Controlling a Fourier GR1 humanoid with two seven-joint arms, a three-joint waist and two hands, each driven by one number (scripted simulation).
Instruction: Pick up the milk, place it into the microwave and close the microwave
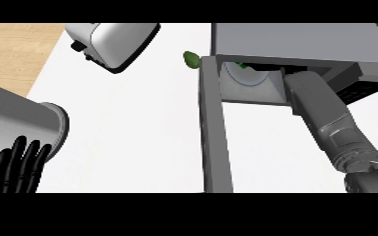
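The grey microwave [295,40] stands at the upper right with its door [215,140] swung open toward me, seen edge-on as a long grey bar. Inside, a white round plate [247,75] shows with a small green piece [241,65] at its top edge. My right forearm [325,115] reaches up into the cavity; only a dark bit of the right hand [295,70] shows at the opening, the rest is hidden. I cannot see the milk. My left hand [22,162] rests open at the lower left, fingers up.
A white toaster [111,42] lies at the top left. A small green object [191,59] sits on the white counter [133,130] just left of the microwave. A grey cylinder [33,122] stands beside my left hand. The counter's left edge runs past it.
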